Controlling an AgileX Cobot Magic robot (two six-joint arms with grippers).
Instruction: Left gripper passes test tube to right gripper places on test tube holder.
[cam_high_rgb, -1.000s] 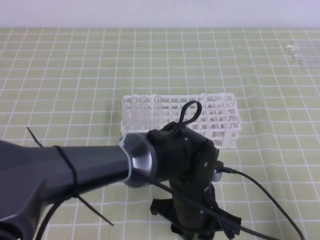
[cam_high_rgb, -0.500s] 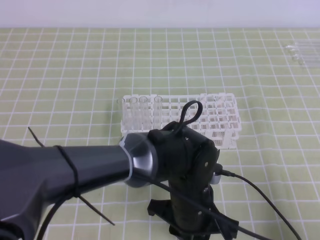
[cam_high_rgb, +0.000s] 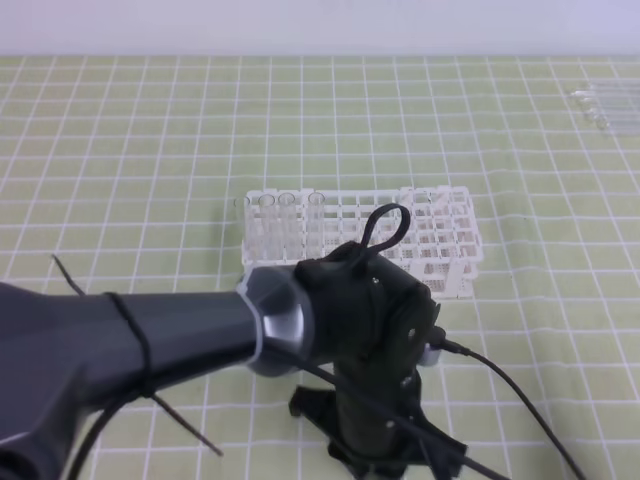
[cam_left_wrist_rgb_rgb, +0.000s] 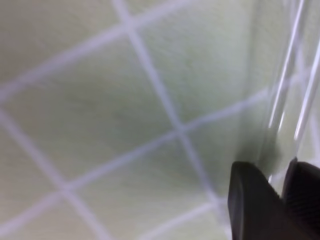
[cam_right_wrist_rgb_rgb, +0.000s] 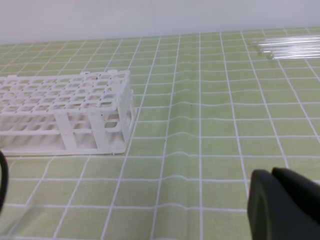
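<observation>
The test tube (cam_left_wrist_rgb_rgb: 287, 85) is being pinched low against the bench (cam_left_wrist_rgb_rgb: 100, 100) by the left gripper (cam_left_wrist_rgb_rgb: 280, 192) fingers, seemingly for lifting; the right gripper (cam_right_wrist_rgb_rgb: 287, 200) is being kept clenched, empty.

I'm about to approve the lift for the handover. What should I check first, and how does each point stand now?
1. Test tube between the left gripper fingers: ok.
2. Grip firm: cannot tell.
3. Right gripper shut, must open to receive: not ok.
4. Test tube holder has free holes: ok.
5. Tubes already racked stand upright: ok.
</observation>
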